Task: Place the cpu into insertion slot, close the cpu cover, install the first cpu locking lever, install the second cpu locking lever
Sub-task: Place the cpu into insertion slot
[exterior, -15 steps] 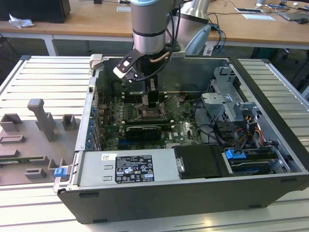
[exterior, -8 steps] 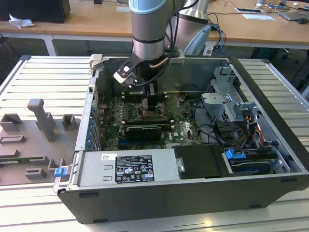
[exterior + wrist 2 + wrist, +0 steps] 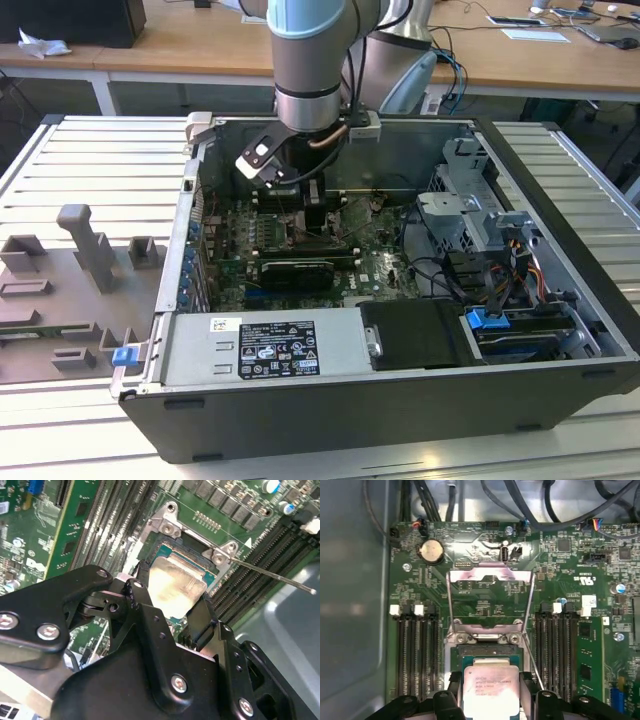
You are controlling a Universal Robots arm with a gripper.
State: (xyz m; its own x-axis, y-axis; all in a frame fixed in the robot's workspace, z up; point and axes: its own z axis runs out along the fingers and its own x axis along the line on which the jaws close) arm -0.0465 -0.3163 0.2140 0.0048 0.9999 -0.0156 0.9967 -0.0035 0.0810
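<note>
My gripper (image 3: 491, 692) is shut on the cpu (image 3: 490, 689), a pale silvery square chip held by two opposite edges between black fingers (image 3: 454, 686). In both wrist views the cpu (image 3: 175, 584) sits right over the insertion slot (image 3: 490, 652), whose dark rim (image 3: 196, 562) shows past the chip; I cannot tell whether it is seated. The cpu cover (image 3: 492, 573) stands flipped open beyond the slot. A thin locking lever (image 3: 275, 576) sticks out raised beside the socket, and another wire lever (image 3: 449, 600) runs along the cover. In the exterior view the gripper (image 3: 315, 218) is low inside the open computer case.
Long black memory slots (image 3: 417, 650) flank the socket on both sides. A black graphics card (image 3: 290, 272), power supply (image 3: 265, 345), drive cage (image 3: 480, 215) and cables crowd the case. A grey fixture tray (image 3: 80, 270) lies at the exterior view's left.
</note>
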